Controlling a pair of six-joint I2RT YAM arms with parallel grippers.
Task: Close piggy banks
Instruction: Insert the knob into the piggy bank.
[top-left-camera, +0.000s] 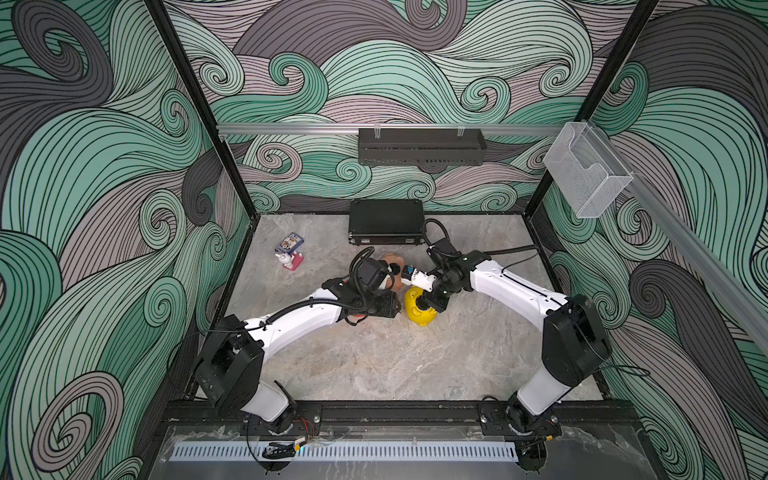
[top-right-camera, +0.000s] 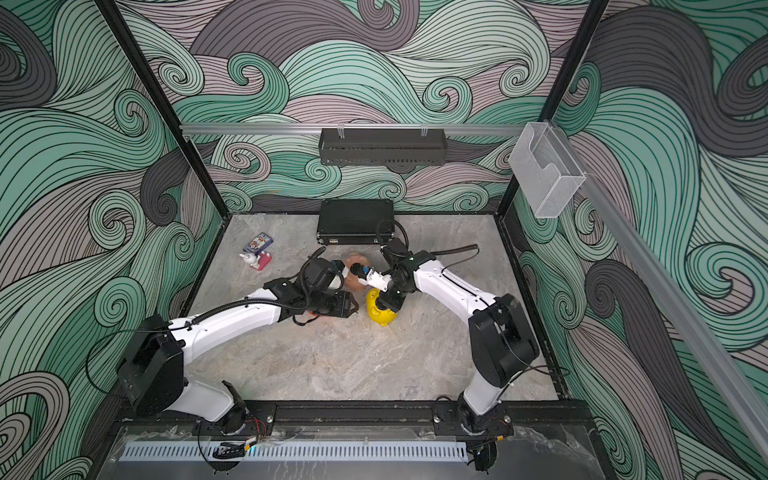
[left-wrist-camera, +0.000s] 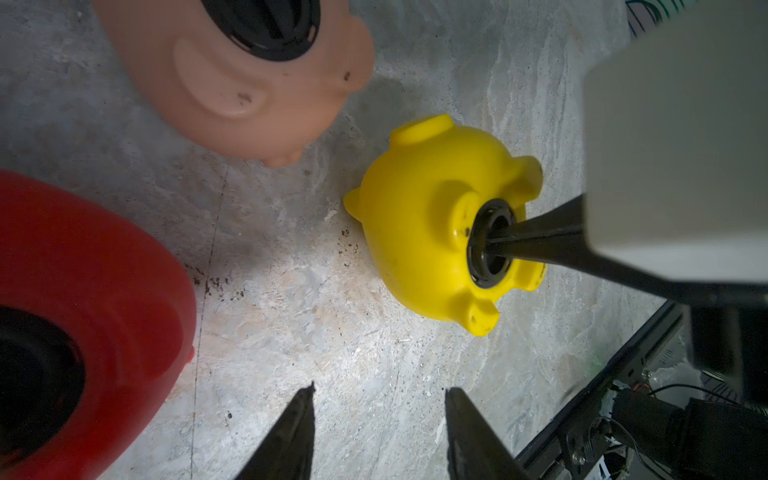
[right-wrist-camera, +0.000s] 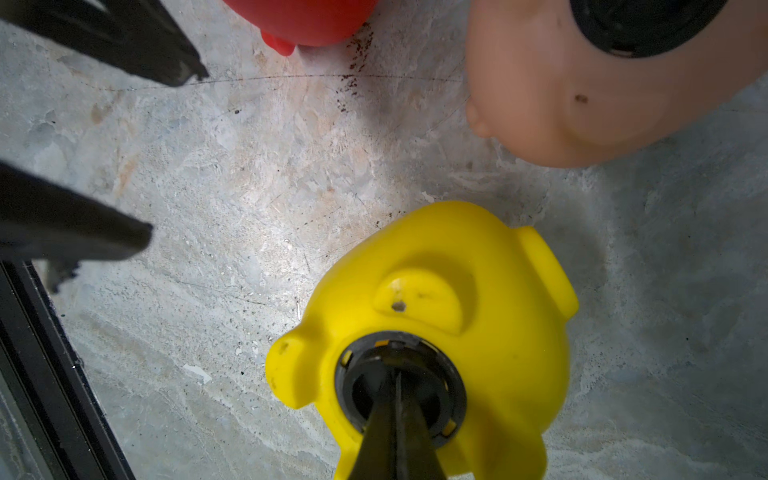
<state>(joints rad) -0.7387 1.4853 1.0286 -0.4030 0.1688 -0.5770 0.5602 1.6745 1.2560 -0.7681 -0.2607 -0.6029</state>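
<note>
The yellow piggy bank (right-wrist-camera: 490, 291) lies belly-up on the table, seen in both top views (top-left-camera: 415, 313) (top-right-camera: 380, 316). A black plug (right-wrist-camera: 436, 374) sits in its belly hole. My right gripper (right-wrist-camera: 395, 376) is shut, its tips pressed into the plug's middle (left-wrist-camera: 488, 243). The peach-pink piggy bank (left-wrist-camera: 249, 95) lies close behind with a black plug (left-wrist-camera: 270, 25) in its belly. The red piggy bank (left-wrist-camera: 83, 270) also lies belly-up, mostly hidden under my left arm in the top views. My left gripper (left-wrist-camera: 380, 388) is open over bare table between the red and yellow pigs.
A black case (top-left-camera: 386, 222) stands at the back of the table. A card box (top-left-camera: 289, 243) and a small white and red figure (top-left-camera: 291, 262) lie at the back left. The two wrists are close together over the pigs.
</note>
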